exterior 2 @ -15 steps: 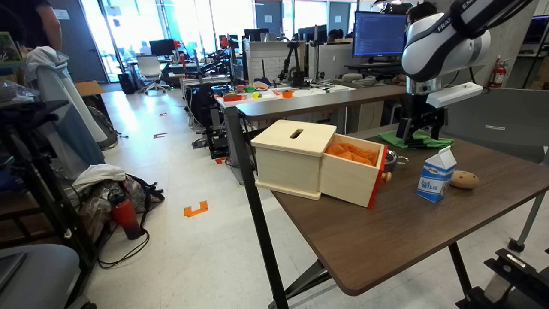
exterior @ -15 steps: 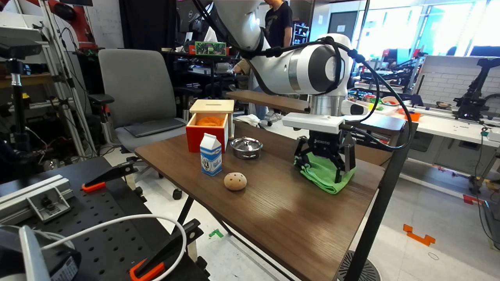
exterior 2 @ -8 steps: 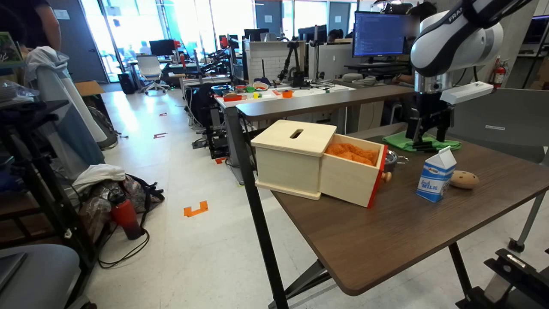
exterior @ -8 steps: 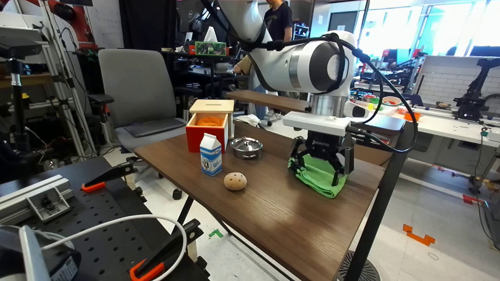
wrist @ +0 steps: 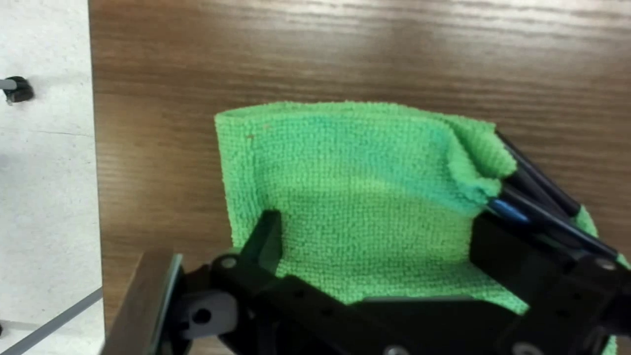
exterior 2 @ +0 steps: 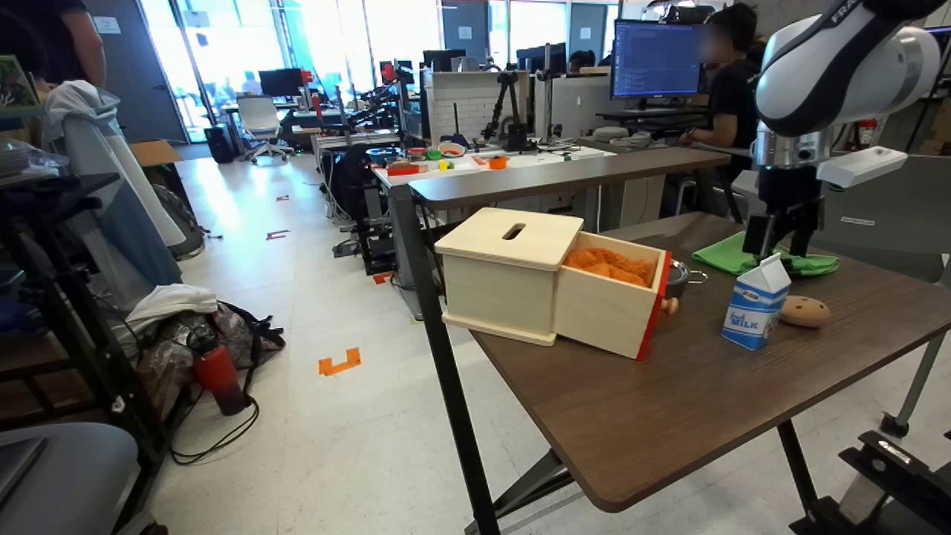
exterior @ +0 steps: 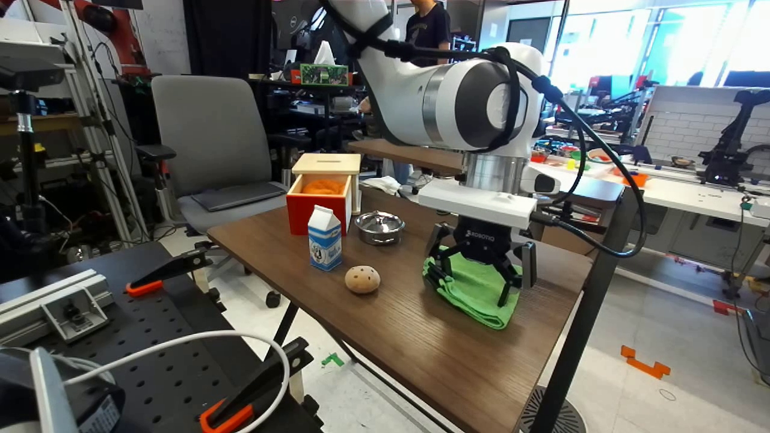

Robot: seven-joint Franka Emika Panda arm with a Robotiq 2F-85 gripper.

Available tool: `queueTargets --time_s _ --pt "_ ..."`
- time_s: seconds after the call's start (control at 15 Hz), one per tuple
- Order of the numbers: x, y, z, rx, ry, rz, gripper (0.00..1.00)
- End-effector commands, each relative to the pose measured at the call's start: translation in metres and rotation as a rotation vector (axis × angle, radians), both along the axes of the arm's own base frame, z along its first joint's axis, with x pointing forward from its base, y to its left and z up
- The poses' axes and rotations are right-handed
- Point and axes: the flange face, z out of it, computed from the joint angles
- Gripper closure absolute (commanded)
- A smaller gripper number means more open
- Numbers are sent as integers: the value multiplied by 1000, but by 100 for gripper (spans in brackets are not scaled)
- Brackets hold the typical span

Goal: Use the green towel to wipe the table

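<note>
The green towel [exterior: 475,285] lies folded and flat on the brown table [exterior: 415,337]. It also shows in an exterior view [exterior 2: 722,256], behind the milk carton. My gripper [exterior: 474,287] points down with its fingers spread wide and their tips on the towel. In the wrist view, the open fingers [wrist: 374,222] stand apart with towel cloth [wrist: 355,162] between them. Several dark pens [wrist: 542,197] lie on the towel beside one finger, partly under a folded corner. That finger covers part of the pens.
A blue and white milk carton [exterior: 325,243], a spotted tan oval object [exterior: 362,279] and a lidded metal pot [exterior: 379,228] stand on the table. A wooden box [exterior 2: 505,275] with an open red-fronted drawer [exterior 2: 605,312] holds orange cloth [exterior 2: 613,266]. A raised shelf [exterior 2: 565,176] runs along one edge.
My gripper and the towel have slid together across the table, left and nearer in an exterior view, rightward in both frames of the remaining view. The pens moved along. The fingers stay open.
</note>
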Motion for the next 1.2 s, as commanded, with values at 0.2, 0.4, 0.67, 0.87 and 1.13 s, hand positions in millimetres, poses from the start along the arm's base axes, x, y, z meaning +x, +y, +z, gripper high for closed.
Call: queueTargets --time_s 0.2,0.4,0.67,0.87,1.13 --pt "-76 -15 9 24 17 96 0" --pt "-80 -16 8 9 -3 84 0" --pt "-51 -10 5 -19 -77 50 0" --pt "-25 -1 2 -35 -120 13 0" --pt "12 12 0 -37 -150 -50 0"
